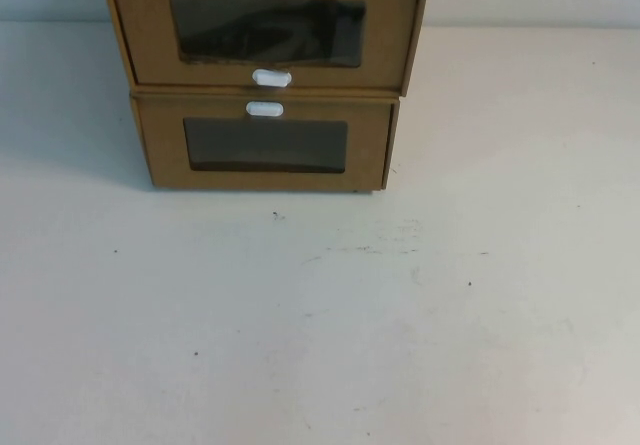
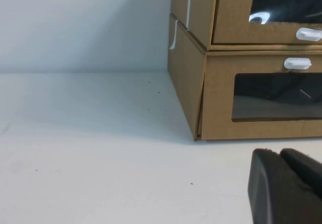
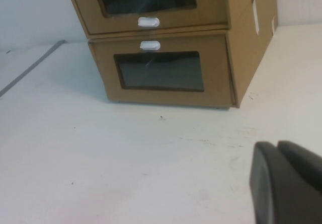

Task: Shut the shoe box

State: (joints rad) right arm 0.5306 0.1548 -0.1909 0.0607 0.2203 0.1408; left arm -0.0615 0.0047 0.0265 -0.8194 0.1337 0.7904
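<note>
We see two brown cardboard drawer-style boxes stacked at the far edge of the white table (image 1: pixel 320 315). The shoe box (image 1: pixel 265 30) is the top one: clear rectangular window, small white oval tab (image 1: pixel 271 78) below it. The lower cardboard box (image 1: pixel 265 145) has its white tab (image 1: pixel 265 109) above its window.

Progress, as we judge it: the top drawer front looks close to flush with its sleeve; the high view shows it maybe slightly proud. Either closed or a short push left. We can't tell for sure.

Left gripper (image 2: pixel 284 183) sits low over the table, well back from the stack, touching nothing. Right gripper (image 3: pixel 287 183) hangs over the table in front of the stack's right side, well apart from it. Finger state: can't tell on either.

No brand, label or readable writing anywhere; only plain white tape strips on the box sides.
</note>
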